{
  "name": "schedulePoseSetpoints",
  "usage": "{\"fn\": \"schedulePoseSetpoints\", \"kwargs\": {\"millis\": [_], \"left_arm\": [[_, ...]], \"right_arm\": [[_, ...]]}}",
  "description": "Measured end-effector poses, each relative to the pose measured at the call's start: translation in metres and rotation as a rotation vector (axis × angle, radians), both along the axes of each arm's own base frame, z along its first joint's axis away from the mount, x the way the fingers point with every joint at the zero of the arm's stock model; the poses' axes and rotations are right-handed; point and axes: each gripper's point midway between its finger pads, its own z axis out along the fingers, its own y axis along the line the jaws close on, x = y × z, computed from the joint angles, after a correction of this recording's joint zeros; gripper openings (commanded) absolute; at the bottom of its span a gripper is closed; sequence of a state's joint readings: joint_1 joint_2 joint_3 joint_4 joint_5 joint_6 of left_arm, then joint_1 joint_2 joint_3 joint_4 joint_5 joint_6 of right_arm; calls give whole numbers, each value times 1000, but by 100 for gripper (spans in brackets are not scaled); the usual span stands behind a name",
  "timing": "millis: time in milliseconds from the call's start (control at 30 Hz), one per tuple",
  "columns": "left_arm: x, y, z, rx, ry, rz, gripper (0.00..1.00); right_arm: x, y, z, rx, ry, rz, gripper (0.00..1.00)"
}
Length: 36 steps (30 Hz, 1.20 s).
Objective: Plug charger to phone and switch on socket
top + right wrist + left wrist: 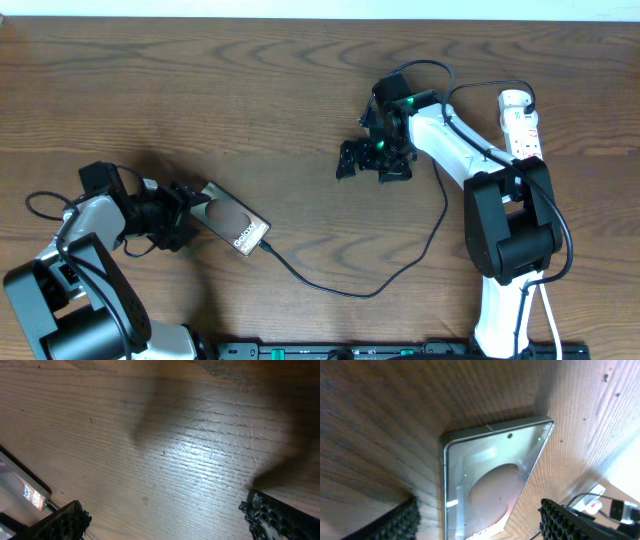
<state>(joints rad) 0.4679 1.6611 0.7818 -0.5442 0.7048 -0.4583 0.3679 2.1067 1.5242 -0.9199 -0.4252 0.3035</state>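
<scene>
The phone (238,225) lies flat and slanted at the table's left; in the left wrist view (490,475) it reflects the light. The charger's black cable (345,292) runs from the phone's right end in a loop up to the white adapter (513,100) on the socket strip (527,135) at the far right. Its plug tip (268,245) meets the phone's end. My left gripper (183,217) is open, with its fingers (480,527) either side of the phone's left end and not touching it. My right gripper (375,163) is open and empty over bare wood (170,520).
The phone's lettered end (27,494) shows at the right wrist view's left edge. The right arm's white body (455,150) reaches over the cable near the strip. A black rail (400,350) runs along the table's front edge.
</scene>
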Motion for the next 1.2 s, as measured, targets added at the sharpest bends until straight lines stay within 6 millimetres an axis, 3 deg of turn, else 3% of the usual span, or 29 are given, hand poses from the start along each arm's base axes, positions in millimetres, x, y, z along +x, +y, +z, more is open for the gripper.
{"fn": "schedulePoseSetpoints", "kwargs": {"millis": [233,300,433,500,600,767,867,1033,1067,1200], "left_arm": [[-10,15,14,130,14,-4,90],[-3,22,35,192,-56,-6,91],[18,27,101,325,-283,-35,91],[26,14,141,376,-437,-100,92],[29,-12,177,393,-598,-203,93],[29,-52,202,377,-740,-339,95],[29,-69,200,361,-755,-403,96],[35,-87,181,373,-709,-476,96],[37,-89,175,384,-694,-487,96],[41,-91,160,449,-642,-507,96]], "right_arm": [[-1,0,0,-1,3,0,99],[-2,-1,0,-3,7,1,99],[-2,-1,0,-4,10,1,99],[-2,-1,0,-4,10,1,99],[-2,-2,0,-6,8,6,99],[2,-20,13,-67,-8,-11,99],[17,-42,45,-109,-86,-42,99],[59,-89,169,-138,-452,-155,99],[65,-105,203,-155,-555,-199,99],[66,-177,285,-260,-799,-386,99]]}}
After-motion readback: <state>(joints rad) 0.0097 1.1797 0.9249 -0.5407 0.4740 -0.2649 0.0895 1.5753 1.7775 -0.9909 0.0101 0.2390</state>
